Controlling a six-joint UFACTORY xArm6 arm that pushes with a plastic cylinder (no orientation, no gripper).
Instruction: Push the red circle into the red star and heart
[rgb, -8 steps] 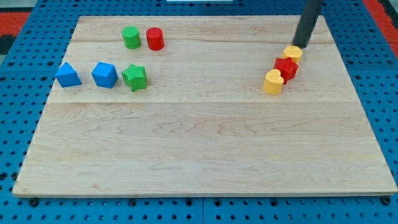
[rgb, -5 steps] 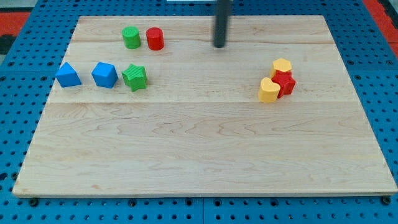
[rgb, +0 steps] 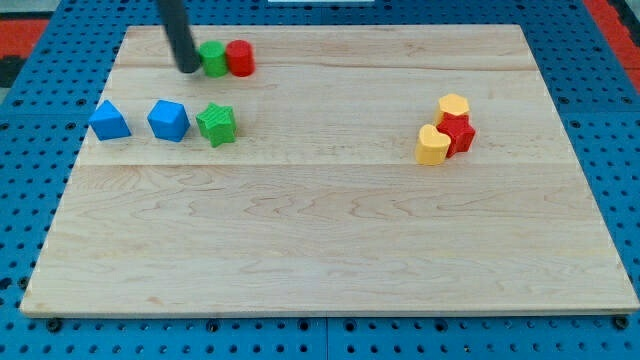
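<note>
The red circle (rgb: 240, 58) stands near the view's top left, touching the green circle (rgb: 214, 58) on its left. My tip (rgb: 188, 69) is at the green circle's left side, touching or nearly touching it. The red star (rgb: 459, 133) sits at the view's right, pressed between a yellow heart (rgb: 432, 146) at its lower left and a yellow hexagon-like block (rgb: 453, 106) above it.
A blue triangle-like block (rgb: 108, 120), a blue cube-like block (rgb: 168, 120) and a green star (rgb: 217, 124) stand in a row at the left of the wooden board (rgb: 320, 220). Blue pegboard surrounds the board.
My tip has swept from the view's top right across to the left of the green circle. The yellow and red cluster was nudged closer together. The green and red circles now touch.
</note>
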